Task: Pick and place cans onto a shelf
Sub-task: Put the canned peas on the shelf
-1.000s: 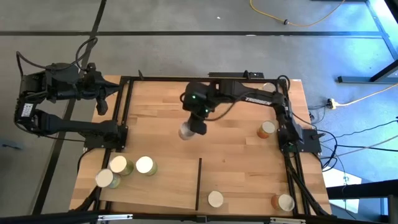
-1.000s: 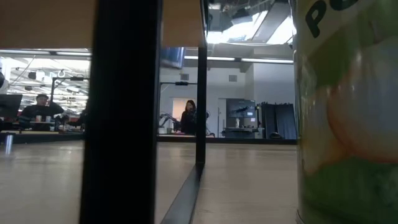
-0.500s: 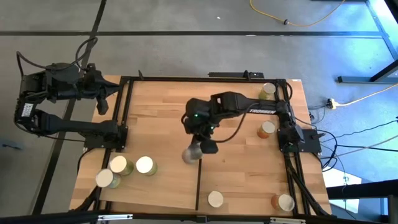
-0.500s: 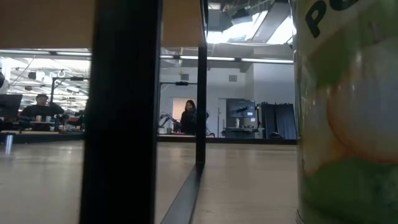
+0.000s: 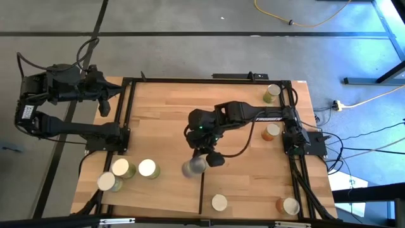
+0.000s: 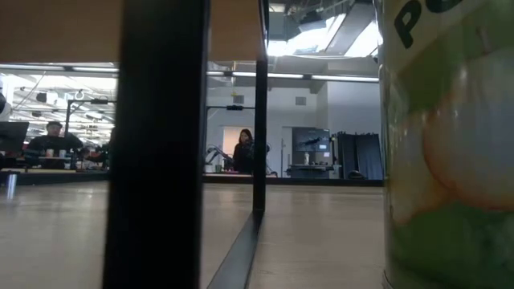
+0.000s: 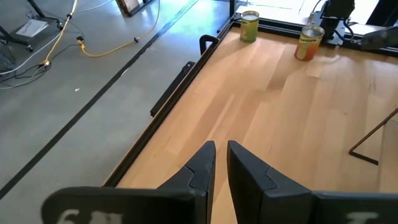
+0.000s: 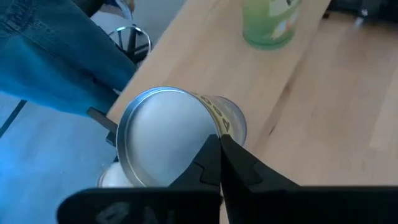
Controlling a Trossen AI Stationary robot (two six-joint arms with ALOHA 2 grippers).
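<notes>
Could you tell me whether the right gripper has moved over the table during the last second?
Yes. In the high view the right gripper, shut on a can, has travelled from mid-table toward the near edge, reaching the dark divider.

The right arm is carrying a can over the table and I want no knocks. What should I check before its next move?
1. Grip: right gripper is shut on the rim of the silver-grey-topped metal can: ok.
2. Can hanging upright: cannot tell.
3. Clearance to the thin dark upright divider, close beside the can: cannot tell.
4. Landing spot: bare wood on the pale wood shelf, between the divider and the three cream-topped cans: ok.
5. Left gripper waits at the table's left edge, far off: ok.
</notes>
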